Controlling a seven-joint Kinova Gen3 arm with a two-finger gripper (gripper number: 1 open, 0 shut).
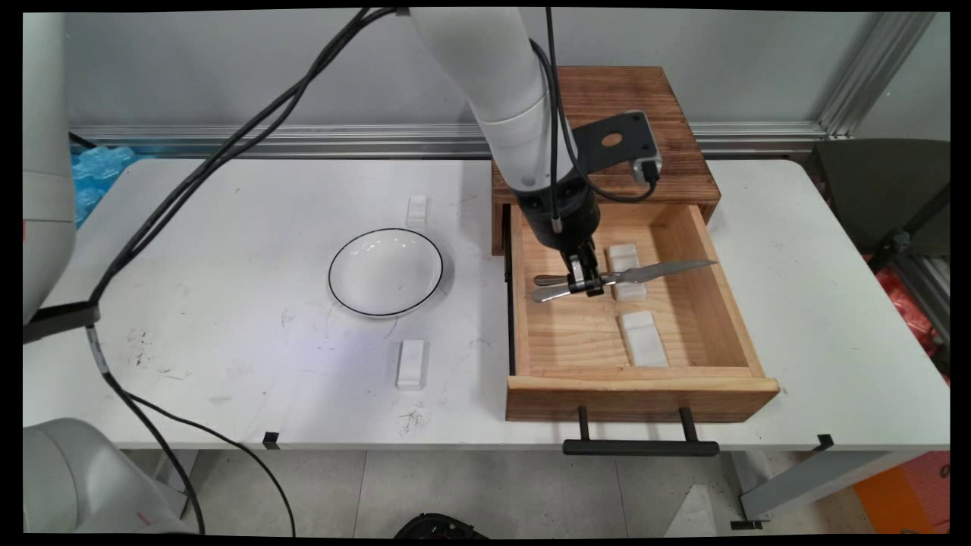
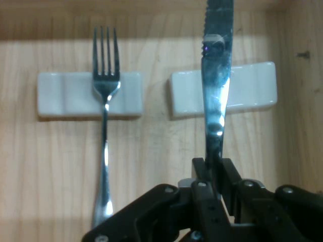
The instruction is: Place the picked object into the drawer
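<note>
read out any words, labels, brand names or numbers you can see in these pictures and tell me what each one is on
No readable text in either view.
The knife clamped in the gripper shows no lettering, nor does the fork, the white rests, the wooden drawer or the bowl.
Dark marks on the table are scuffs, not writing.

Knife (image 2: pixel 217 96) tip cut off by hand view's top edge; handle hidden behind pincer (image 2: pixel 214 174).
</note>
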